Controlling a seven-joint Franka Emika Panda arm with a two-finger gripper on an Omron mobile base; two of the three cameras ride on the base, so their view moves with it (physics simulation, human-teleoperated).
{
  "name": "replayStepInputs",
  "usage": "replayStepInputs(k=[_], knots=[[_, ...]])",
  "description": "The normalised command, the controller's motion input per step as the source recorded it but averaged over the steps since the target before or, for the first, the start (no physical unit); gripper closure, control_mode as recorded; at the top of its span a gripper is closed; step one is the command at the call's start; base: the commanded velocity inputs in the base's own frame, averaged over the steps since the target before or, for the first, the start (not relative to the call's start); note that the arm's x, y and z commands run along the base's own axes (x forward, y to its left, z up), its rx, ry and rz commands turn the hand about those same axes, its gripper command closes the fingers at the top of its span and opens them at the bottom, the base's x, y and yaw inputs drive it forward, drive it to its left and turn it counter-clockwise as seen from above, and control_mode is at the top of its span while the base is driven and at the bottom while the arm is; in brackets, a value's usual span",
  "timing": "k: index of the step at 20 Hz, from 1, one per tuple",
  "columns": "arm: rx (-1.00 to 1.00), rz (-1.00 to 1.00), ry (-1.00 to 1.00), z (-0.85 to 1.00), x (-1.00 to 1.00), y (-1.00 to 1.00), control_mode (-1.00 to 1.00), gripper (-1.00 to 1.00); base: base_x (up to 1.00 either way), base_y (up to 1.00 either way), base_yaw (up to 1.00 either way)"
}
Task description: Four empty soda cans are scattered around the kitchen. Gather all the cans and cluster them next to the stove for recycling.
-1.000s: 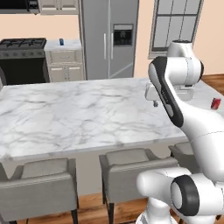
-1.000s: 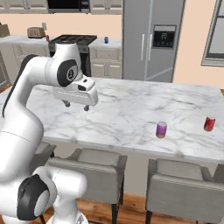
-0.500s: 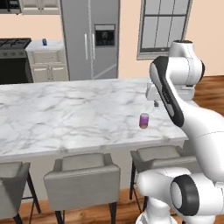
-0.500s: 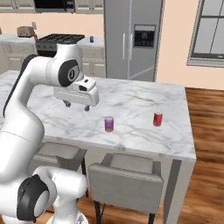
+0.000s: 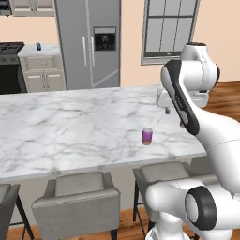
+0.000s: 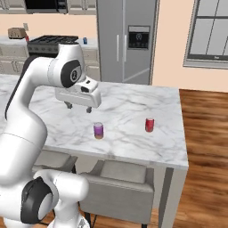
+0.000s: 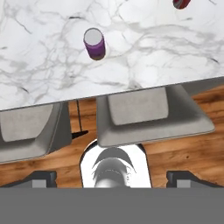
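A purple-pink soda can (image 6: 98, 130) stands upright on the marble island (image 6: 133, 100), near its front edge. To its right stands a red soda can (image 6: 149, 124). My gripper (image 6: 79, 107) hangs open and empty above the stools in front of the island, nearer my base than the purple can. In the left base view the purple can (image 5: 147, 136) sits left of my arm, and the red can (image 5: 182, 124) peeks out from behind it. The hand view looks down on the purple can (image 7: 94, 43) and the red can (image 7: 181, 3). A blue can (image 6: 84, 41) stands on the back counter beside the black stove (image 6: 46, 42).
Grey stools (image 5: 77, 194) are tucked under the island's front edge. A steel fridge (image 5: 89, 42) stands at the back, right of the stove counter. The island ends at the right (image 6: 180, 133), with wooden floor (image 6: 207, 147) beyond. A toaster (image 6: 16, 32) sits left of the stove.
The whole picture has shifted left, so the base has driven right along the island. Both cans now show nearer the middle. The gripper has stayed open.
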Motion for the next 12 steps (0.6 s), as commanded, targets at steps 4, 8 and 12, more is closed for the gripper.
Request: replayStepInputs(k=[4, 8, 12], knots=[[0.00, 0.00, 0.00, 0.00, 0.00, 0.00, -1.00, -1.00, 0.00, 0.00, 0.00], [0.00, 0.00, 0.00, 0.00, 0.00, 0.00, -1.00, -1.00, 0.00, 0.00, 0.00], [0.00, 0.02, -0.01, -0.15, 0.19, -0.05, -1.00, -1.00, 0.00, 0.00, 0.00]])
